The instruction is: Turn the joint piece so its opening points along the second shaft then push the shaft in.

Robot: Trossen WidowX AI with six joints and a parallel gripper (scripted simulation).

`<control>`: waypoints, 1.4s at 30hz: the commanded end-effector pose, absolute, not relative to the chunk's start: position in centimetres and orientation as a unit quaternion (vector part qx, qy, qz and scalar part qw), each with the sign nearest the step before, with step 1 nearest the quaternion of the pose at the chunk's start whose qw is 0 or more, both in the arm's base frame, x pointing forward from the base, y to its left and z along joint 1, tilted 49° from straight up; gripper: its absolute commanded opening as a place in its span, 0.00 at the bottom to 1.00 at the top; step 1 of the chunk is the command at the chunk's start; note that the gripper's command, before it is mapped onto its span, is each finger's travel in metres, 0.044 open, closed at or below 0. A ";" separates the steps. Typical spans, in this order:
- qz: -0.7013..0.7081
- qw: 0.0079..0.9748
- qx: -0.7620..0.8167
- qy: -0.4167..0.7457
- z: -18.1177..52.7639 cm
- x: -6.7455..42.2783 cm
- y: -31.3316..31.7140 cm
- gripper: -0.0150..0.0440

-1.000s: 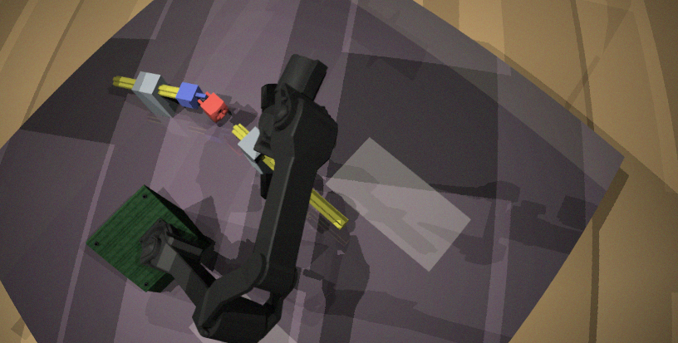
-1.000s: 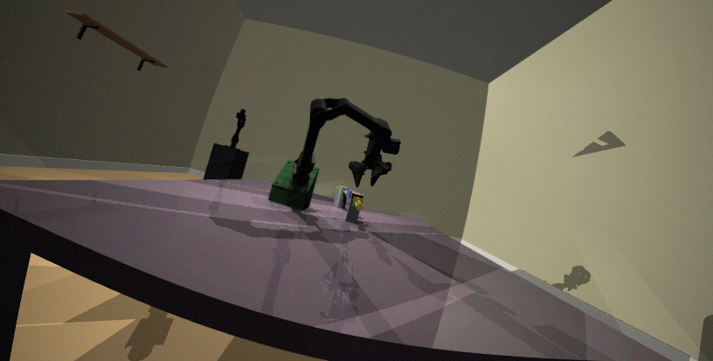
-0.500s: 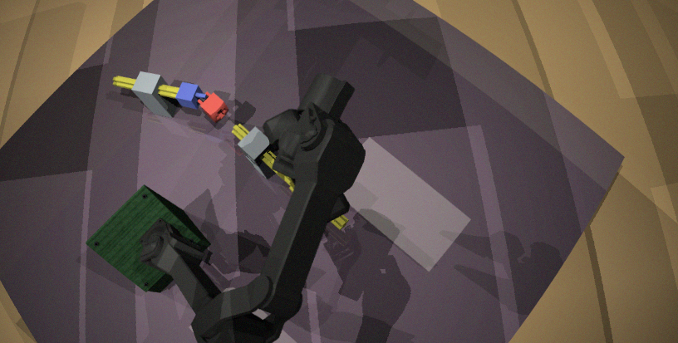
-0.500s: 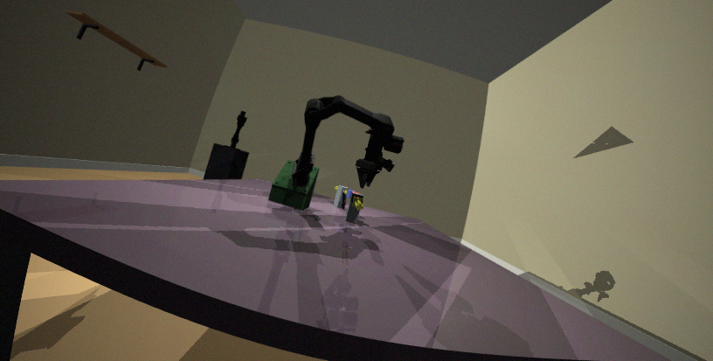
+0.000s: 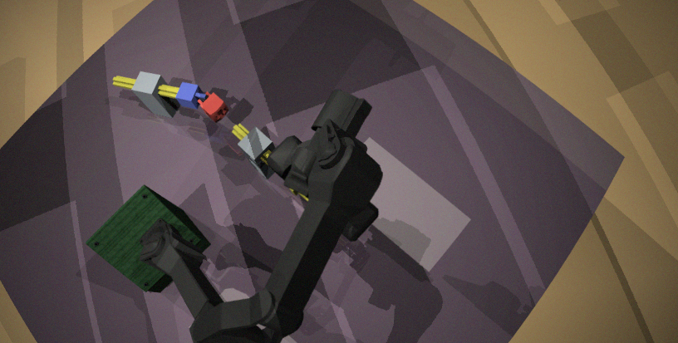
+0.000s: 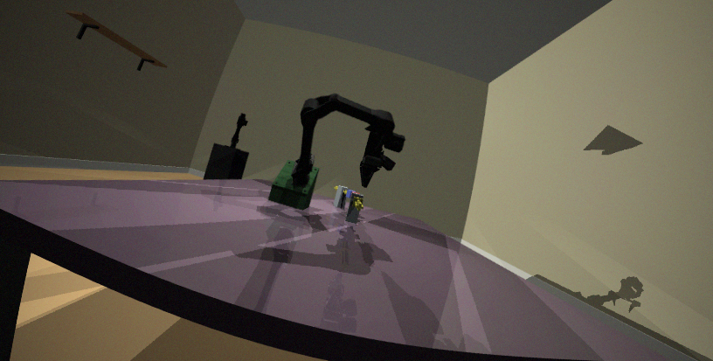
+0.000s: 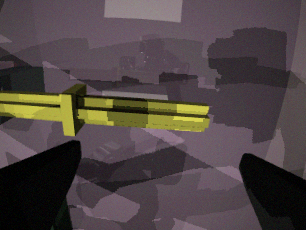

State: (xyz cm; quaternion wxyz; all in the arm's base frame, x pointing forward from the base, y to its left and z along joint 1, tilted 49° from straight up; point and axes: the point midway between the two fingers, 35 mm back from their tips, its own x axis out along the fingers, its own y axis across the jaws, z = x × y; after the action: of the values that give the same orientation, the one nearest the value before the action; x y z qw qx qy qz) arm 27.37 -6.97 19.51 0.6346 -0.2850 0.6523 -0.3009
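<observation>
The red joint piece [image 5: 214, 106] is hinged to the blue piece [image 5: 188, 95] on the first yellow shaft [image 5: 124, 81], which passes through a grey block [image 5: 146, 82] [image 6: 340, 197]. Its opening faces the second shaft's near end, with a gap between. The second yellow shaft [image 5: 240, 131] [image 6: 358, 204] [image 7: 150, 115] runs through the second grey block [image 5: 254, 142]; its crosspiece [image 7: 69, 115] and free outer end show in the wrist view. My gripper [image 6: 365, 184] [image 7: 164, 156] is open and empty, above the shaft's outer part. The arm hides much of that part in the top view.
The arm's green base block [image 5: 123, 241] [image 6: 292, 193] stands on the purple table [image 5: 166, 160], to one side of the shafts. A pale rectangle [image 5: 417, 203] lies on the table beyond the gripper. Shadows and reflections cross the table.
</observation>
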 end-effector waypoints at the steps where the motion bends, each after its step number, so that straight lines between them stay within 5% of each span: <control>1: -0.314 0.638 -0.276 0.646 19.5 27.3 -7.3 1.00; 42: -0.642 0.681 0.206 0.287 15.5 27.0 -12.3 1.00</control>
State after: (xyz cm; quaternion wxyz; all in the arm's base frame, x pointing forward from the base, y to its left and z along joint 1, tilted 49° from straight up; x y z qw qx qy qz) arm 27.18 -11.79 15.76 0.6902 0.1718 0.3224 -0.6246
